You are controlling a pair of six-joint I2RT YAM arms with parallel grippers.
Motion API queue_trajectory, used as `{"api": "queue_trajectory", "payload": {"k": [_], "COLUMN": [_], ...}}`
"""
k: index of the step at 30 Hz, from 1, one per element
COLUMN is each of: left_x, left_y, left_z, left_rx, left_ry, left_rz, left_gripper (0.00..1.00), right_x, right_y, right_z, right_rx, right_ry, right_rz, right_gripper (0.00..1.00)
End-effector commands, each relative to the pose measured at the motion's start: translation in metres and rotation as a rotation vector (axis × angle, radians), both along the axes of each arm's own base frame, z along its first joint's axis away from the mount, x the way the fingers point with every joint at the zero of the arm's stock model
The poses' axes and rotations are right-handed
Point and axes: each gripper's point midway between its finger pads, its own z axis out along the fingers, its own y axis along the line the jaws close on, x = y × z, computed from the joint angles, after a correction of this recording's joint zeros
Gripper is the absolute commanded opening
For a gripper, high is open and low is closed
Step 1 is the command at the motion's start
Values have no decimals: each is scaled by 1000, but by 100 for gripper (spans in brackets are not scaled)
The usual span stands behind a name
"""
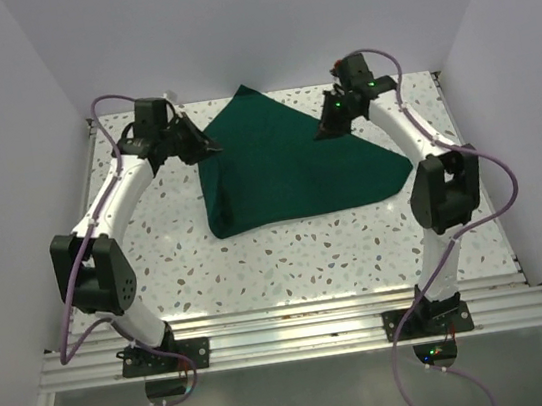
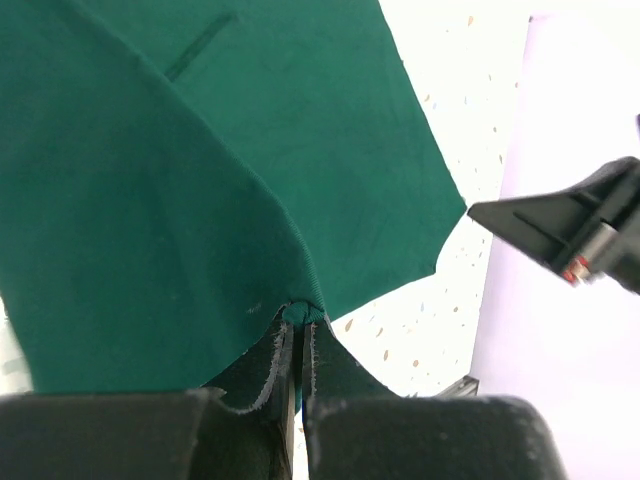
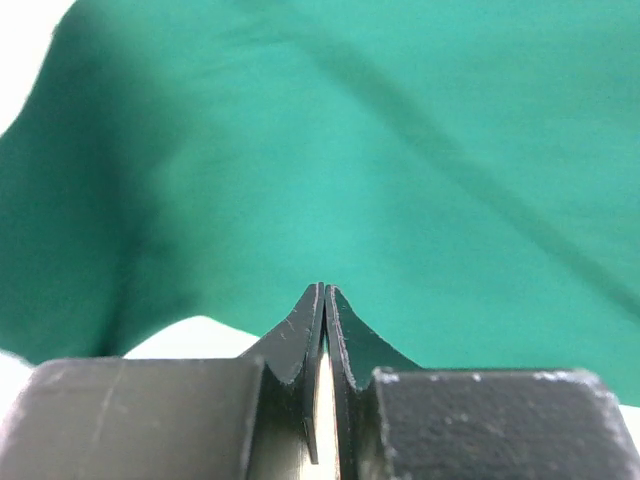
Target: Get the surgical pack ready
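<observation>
Left wrist view — left jaws clamp a fold of the drape (image 2: pixel 150 200) at bottom centre; right jaws closed tight — any hold unclear.

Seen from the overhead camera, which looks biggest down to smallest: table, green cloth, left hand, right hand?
1. table
2. green cloth
3. left hand and right hand: they look alike, so no ranking between them.

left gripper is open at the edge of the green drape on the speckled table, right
No. The left gripper is shut, not open: the left wrist view shows its jaws closed on a pinch of the green drape at its edge. The drape does lie on the speckled table.
</observation>
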Motion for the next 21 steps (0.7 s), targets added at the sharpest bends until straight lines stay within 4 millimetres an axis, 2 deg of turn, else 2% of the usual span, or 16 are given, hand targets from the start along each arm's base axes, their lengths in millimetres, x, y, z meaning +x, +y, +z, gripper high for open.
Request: {"api": "queue_trajectory", "payload": {"k": [1,2,4,7,14,21], "left_x": [11,12,15,18,25,27], "left_y": [-25,-30,-44,-62,-95,-126], "left_z": [17,17,15,11,3,-6], "left_rx": [-27,-28,-28,-27,-29,-36], "left_ry": [-40,-40,-37,-26,-14,5], "left_rz": [-30,-37,-62,-97,-150,-201], "left_gripper": [0,0,0,0,0,0], "right_x": [-22,-30,-42,-51,-56,-61], "right_y": [-61,-73,-90,-101,-120,-122], "right_z": [-55,-75,-99,-121,-149,-173], "right_rx": [-164,-193,-223,-263,-330,-340], "right_ry": [138,178,234,269,324,396], "right_rz": [-63,-80,-98,-99,-109,-111], "right_gripper": [6,5,5,5,5,5]}}
